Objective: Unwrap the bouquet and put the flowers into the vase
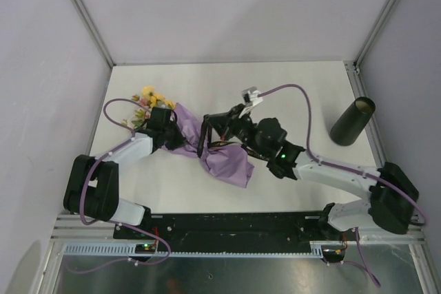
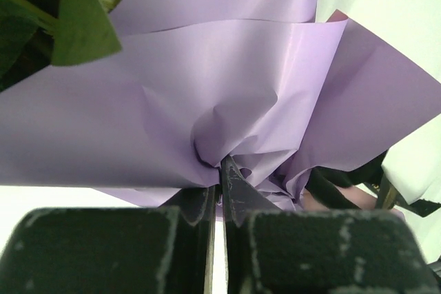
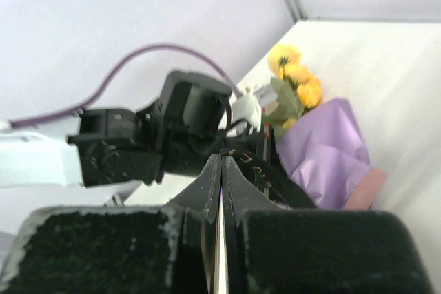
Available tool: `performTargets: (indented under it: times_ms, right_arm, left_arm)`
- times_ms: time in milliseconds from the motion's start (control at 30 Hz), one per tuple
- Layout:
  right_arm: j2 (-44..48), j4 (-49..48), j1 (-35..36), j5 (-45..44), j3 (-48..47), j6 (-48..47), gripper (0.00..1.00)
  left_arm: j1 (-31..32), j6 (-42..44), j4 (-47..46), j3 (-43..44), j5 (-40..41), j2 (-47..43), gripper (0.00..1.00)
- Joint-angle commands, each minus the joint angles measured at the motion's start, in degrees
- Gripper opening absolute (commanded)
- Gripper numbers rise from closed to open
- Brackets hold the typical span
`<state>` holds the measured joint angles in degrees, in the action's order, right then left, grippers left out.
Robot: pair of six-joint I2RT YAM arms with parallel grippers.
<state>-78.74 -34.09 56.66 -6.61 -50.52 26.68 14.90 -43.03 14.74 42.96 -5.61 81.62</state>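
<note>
Bouquet (image 1: 189, 129) lies on its side between the two grippers, its wrap not yet off, so untying looks like the step in hand. Left gripper (image 2: 222, 170) is clenched on a fold of lilac paper (image 2: 207, 80), with the flowers (image 1: 151, 98) just beyond its tips. Right gripper (image 3: 220, 160) has its jaws pressed together and seems to pinch the black ribbon (image 1: 201, 139). Its arm stretches high, wrist turned toward the left one. The next move likely calls for a steady pull away from the left gripper. The vase (image 1: 352, 121) stands well to the right of the right gripper.

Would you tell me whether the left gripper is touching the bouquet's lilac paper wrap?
Touching: the left wrist view shows the left gripper pinching a puckered fold of the paper wrap.
</note>
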Motion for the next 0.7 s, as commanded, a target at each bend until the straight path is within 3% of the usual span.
performTargets:
  times_ms: [0,167,400,667]
  right_arm:
    - [7.5,4.4,-1.6,-4.6,-3.5,-1.6,0.00]
    - [12.6,10.1,-3.6,-8.2,-9.0,-6.0,0.00]
    - [14.9,10.9,-8.7,-13.0,-15.4,-8.8,0.00]
    - [10.3,7.3,-15.9,-17.1,-27.4,-21.2,0.00]
  left_arm:
    - [0.4,0.8,1.4,1.5,2.8,1.4,0.06]
    - [0.4,1.1,1.4,1.9,3.1,1.9,0.06]
    - [0.8,0.9,1.3,2.4,3.7,2.7,0.06]
    - [1.0,0.6,1.3,2.1,3.6,1.0,0.07]
